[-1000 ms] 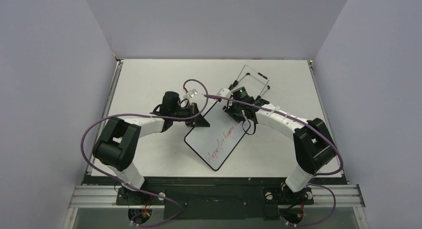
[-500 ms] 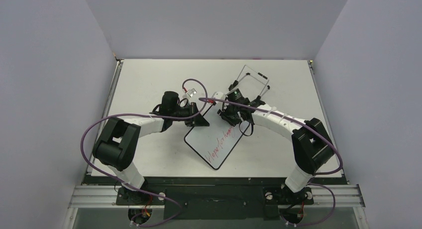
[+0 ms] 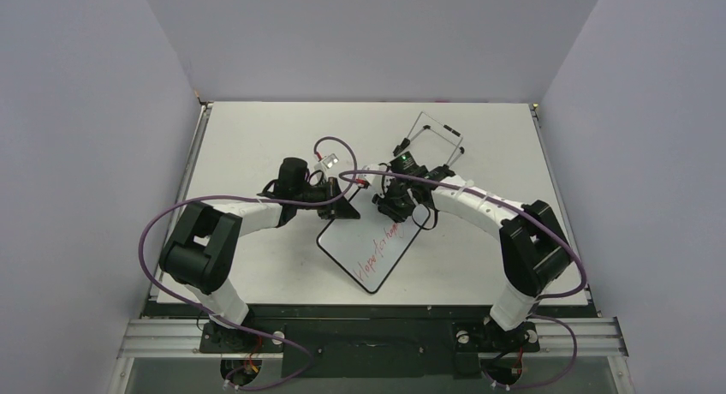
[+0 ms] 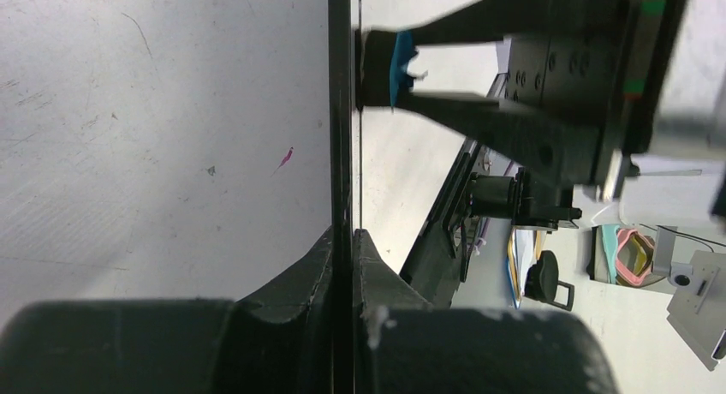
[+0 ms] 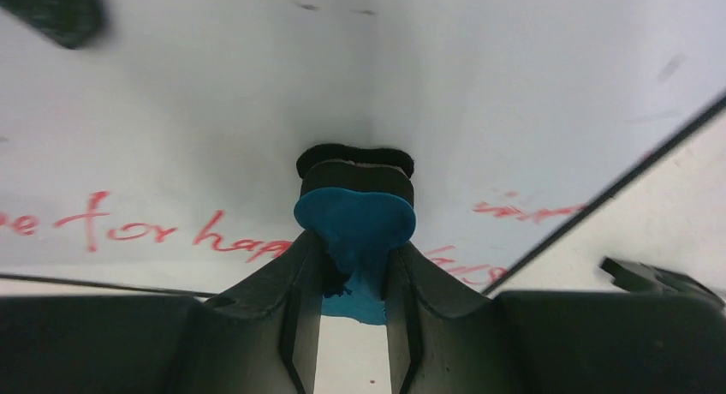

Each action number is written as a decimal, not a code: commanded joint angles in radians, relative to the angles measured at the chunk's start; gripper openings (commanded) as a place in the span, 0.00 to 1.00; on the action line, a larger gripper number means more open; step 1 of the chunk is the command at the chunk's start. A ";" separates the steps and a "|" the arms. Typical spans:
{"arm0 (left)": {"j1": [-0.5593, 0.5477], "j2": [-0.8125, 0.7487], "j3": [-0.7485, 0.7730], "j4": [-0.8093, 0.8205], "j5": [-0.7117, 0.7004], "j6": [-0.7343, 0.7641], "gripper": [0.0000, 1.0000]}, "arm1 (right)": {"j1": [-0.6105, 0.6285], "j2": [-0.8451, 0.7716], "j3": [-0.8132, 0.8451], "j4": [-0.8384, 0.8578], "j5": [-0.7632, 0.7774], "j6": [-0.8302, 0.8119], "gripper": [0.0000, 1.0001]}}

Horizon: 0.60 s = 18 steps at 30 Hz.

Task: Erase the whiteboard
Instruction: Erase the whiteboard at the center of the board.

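**Grey-walled bay, white table: whiteboard and eraser**

Near the centre of the table point(image 3: 248, 137), the whiteboard point(image 3: 364, 244) is seen with red writing across it. A wire easel point(image 3: 437, 133) is set behind it. The board's left edge is clamped by the left gripper point(image 3: 336, 207). A blue eraser point(image 5: 355, 218) is pinched by the right gripper point(image 3: 395, 207) and pressed against the board's face.

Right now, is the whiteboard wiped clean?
No: red handwriting runs across the whiteboard, beside the blue eraser gripped in the right claw.
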 commanded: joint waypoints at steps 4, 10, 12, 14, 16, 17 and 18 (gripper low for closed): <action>-0.014 -0.043 0.045 0.035 0.063 0.046 0.00 | -0.036 -0.004 0.003 0.108 -0.079 0.191 0.00; -0.020 -0.029 0.050 0.039 0.063 0.044 0.00 | -0.095 0.006 -0.019 0.172 0.107 0.245 0.00; -0.022 -0.029 0.048 0.041 0.062 0.043 0.00 | -0.093 0.018 -0.010 0.159 0.133 0.238 0.00; -0.022 -0.034 0.045 0.041 0.060 0.042 0.00 | -0.089 0.029 -0.003 0.148 0.135 0.229 0.00; -0.023 -0.035 0.044 0.042 0.060 0.042 0.00 | -0.084 0.035 0.006 0.117 0.053 0.198 0.00; -0.023 -0.034 0.045 0.042 0.060 0.041 0.00 | -0.082 0.039 0.015 0.055 -0.006 0.132 0.00; -0.023 -0.031 0.045 0.045 0.061 0.040 0.00 | -0.069 0.059 0.042 0.009 -0.149 0.089 0.00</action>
